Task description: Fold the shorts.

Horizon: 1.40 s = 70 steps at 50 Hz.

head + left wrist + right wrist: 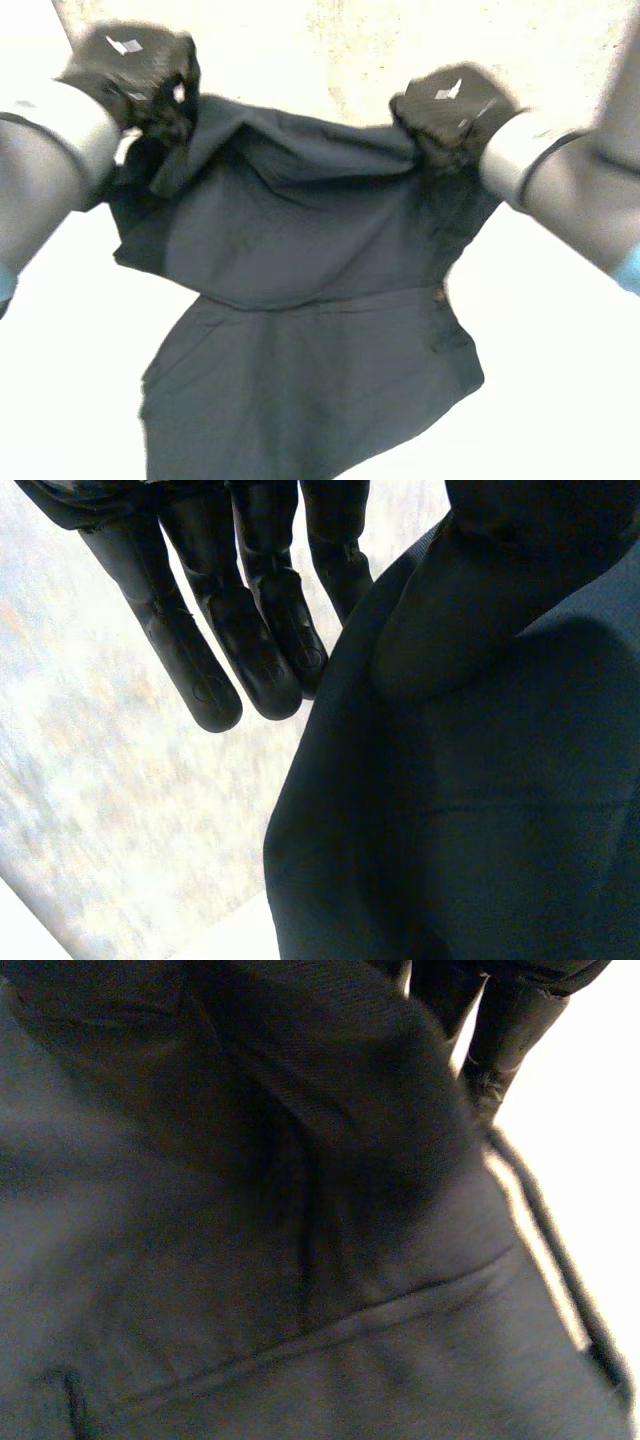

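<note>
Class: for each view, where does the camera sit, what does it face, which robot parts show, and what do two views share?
Head: between and behind the arms, looking down at the shorts on the table; left hand and right hand show.
Left wrist: on that wrist, looking along the palm; its fingers beside the shorts.
Right wrist: likewise, close on the shorts; fingers at their edge.
All share the shorts.

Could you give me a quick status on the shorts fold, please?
Left hand pinching far left corner of shorts. Right hand gripping far right corner. Far edge lifted, near part lying on white table.
</note>
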Each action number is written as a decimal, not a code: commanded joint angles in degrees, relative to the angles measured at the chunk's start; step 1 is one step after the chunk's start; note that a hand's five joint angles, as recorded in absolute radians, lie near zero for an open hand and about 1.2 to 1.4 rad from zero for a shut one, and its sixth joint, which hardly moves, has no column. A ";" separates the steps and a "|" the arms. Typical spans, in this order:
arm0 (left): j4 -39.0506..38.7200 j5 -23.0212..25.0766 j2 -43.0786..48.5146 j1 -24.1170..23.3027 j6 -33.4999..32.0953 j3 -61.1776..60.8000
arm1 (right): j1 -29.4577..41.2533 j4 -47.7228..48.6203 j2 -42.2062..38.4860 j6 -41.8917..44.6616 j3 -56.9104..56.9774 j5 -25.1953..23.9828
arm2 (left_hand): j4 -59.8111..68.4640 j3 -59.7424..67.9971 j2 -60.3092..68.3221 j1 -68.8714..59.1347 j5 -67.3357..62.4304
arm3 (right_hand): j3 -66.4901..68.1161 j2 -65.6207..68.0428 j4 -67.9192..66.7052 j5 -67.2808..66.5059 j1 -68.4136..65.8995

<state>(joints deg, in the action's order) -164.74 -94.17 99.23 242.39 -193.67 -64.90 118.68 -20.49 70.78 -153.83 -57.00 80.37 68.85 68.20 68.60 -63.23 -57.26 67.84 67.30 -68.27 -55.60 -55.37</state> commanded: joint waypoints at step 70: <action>-23.69 2.15 -2.38 4.67 -6.28 -57.97 | -8.38 36.92 -1.87 -0.24 -52.51 -7.33 | -31.90 -31.25 -31.65 26.28 30.31 | 12.16 12.70 -11.73 -14.40 -24.63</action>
<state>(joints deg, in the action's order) -185.51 -90.87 94.07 247.01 -199.99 -122.87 110.22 16.83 68.69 -153.87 -109.33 72.70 27.64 27.35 27.40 -27.40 -17.61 66.57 66.77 -67.95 -55.21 -54.25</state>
